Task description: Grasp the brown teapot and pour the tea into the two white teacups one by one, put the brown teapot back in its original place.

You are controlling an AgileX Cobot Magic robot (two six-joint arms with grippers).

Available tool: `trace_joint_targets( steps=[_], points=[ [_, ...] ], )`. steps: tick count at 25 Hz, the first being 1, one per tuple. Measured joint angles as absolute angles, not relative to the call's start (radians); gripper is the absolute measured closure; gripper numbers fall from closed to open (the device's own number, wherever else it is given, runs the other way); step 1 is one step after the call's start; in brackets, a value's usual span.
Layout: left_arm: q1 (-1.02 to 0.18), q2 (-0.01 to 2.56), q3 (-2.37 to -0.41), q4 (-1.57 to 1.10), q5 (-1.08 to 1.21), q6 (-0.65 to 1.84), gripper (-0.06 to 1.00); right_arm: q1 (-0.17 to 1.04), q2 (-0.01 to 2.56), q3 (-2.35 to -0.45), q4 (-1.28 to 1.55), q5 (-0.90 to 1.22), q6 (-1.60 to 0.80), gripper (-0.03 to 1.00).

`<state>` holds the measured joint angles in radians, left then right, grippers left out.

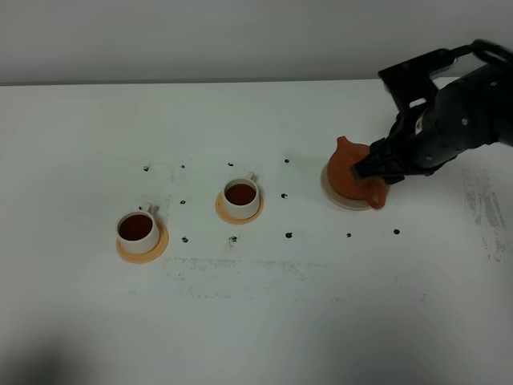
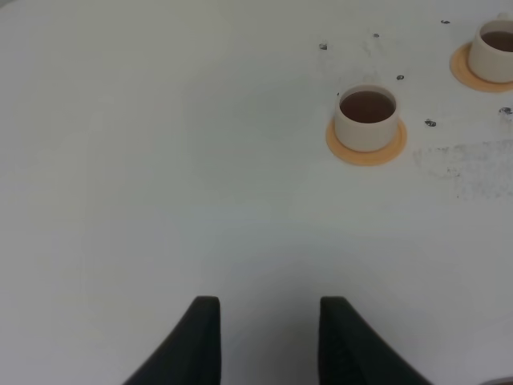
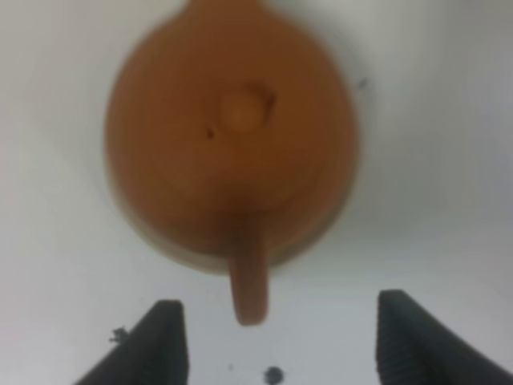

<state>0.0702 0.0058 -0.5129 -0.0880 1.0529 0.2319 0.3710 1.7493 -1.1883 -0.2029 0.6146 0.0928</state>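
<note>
from the high view, you have the squat reddish-brown clay teapot (image 1: 353,170) sitting on its pale beige round coaster (image 1: 333,193) at the right of the white table (image 1: 256,321), and the two small cream-white teacups (image 1: 139,232) (image 1: 241,197) on their orange saucers (image 1: 152,250) both show dark tea, so the step looks like letting go and backing off. the right hand (image 1: 375,167) sits right at the pot's handle side; lift it straight up and away so you don't nudge the pot off the coaster. there is bare table toward you, and the far edge lies behind the arm. in the left wrist view, the left hand (image 2: 268,341) hangs idle over bare table, its dark fingers a narrow gap apart, well clear of the cups. in the right wrist view, the fingers (image 3: 160,341) stand wide on either side of the loop handle (image 3: 249,277), touching nothing.
</note>
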Motion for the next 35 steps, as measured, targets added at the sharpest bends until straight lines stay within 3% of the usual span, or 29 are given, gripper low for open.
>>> trace_joint_targets(
  steps=[7, 14, 21, 28, 35],
  points=[
    [0.070, 0.006, -0.513, -0.088, 1.053, 0.232, 0.64, 0.371, 1.474, -1.087, -0.199, 0.710, 0.093, 0.82],
    [0.070, 0.006, -0.513, -0.088, 1.053, 0.232, 0.64, 0.371, 1.271, -1.069, -0.204, 1.022, 0.078, 0.95],
    [0.070, 0.006, -0.513, -0.088, 1.053, 0.232, 0.64, 0.371, 1.114, -1.018, -0.156, 1.109, 0.028, 0.95],
    [0.070, 0.006, -0.513, -0.088, 1.053, 0.232, 0.64, 0.372, 0.919, -0.959, -0.135, 1.148, 0.025, 0.84],
    [0.070, 0.006, -0.513, -0.088, 1.053, 0.232, 0.64, 0.372, 0.890, -0.959, -0.118, 1.171, 0.024, 0.77]
  ],
)
